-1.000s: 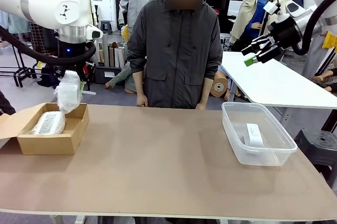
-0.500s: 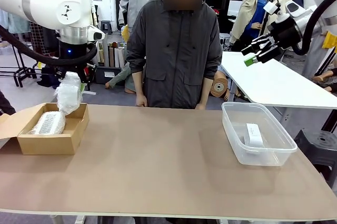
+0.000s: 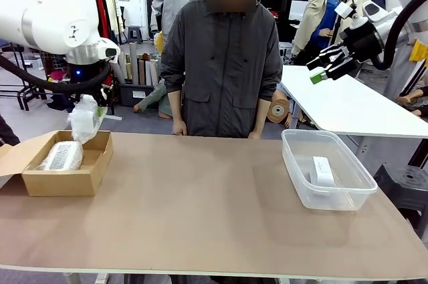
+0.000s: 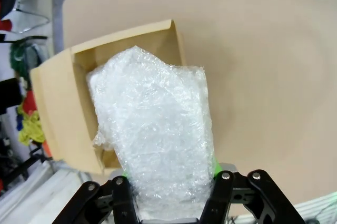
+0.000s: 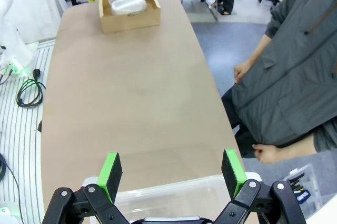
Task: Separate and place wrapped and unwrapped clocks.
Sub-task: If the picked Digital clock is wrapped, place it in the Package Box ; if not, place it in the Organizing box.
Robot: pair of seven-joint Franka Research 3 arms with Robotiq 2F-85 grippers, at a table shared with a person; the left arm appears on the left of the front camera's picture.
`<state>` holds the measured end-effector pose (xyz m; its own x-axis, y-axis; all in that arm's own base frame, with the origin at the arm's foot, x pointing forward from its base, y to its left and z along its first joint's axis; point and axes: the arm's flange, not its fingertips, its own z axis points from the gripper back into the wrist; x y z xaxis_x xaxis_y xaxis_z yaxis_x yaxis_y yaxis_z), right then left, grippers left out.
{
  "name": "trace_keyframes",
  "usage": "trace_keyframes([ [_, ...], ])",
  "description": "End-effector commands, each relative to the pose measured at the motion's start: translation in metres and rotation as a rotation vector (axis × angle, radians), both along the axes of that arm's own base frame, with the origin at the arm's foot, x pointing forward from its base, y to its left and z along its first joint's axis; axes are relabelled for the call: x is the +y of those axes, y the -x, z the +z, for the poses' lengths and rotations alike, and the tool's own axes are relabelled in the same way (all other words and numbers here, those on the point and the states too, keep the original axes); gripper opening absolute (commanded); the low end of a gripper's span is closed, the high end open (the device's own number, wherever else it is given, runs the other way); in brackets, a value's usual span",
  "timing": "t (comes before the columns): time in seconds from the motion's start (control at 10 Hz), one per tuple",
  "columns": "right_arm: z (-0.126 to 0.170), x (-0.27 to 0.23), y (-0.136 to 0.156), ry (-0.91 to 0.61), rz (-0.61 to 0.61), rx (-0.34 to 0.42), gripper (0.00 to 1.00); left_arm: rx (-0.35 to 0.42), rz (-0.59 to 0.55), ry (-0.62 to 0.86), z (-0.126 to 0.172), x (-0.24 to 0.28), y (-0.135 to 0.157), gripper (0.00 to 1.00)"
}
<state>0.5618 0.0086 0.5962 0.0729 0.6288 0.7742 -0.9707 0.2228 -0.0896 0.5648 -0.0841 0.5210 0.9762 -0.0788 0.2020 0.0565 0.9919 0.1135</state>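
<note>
One wrapped clock in left claw

2 wrapped clocks, 1 bare clock, 1 box, 1 tub

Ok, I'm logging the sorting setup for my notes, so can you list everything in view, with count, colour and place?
wrapped clocks: two, white in clear bubble film; one lying in the cardboard box, one held above it
unwrapped clock: one, white, in the plastic tub
cardboard box: one, brown, table's left end
plastic tub: one, clear, table's right end
table: one, tan top
person: one, dark grey jacket, standing at the far side, hands at the table edge
left gripper: black with green pads, shut on the wrapped clock over the box
right gripper: black with green pads, open, raised above the tub
</note>
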Motion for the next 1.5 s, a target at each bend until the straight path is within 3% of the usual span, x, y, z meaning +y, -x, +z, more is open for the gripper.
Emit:
trace_keyframes([
  [0.0,0.001,0.000,0.002,-0.002,0.005,-0.004,1.00,0.017,-0.004,0.063,-0.014,0.015,-0.020,0.00],
  [0.4,0.001,0.000,0.002,-0.002,0.005,-0.004,1.00,-0.009,-0.002,0.026,-0.052,0.023,-0.046,0.00],
  [1.4,0.001,0.000,0.002,-0.002,0.005,-0.004,1.00,0.120,0.038,-0.017,-0.112,0.028,-0.036,0.00],
])
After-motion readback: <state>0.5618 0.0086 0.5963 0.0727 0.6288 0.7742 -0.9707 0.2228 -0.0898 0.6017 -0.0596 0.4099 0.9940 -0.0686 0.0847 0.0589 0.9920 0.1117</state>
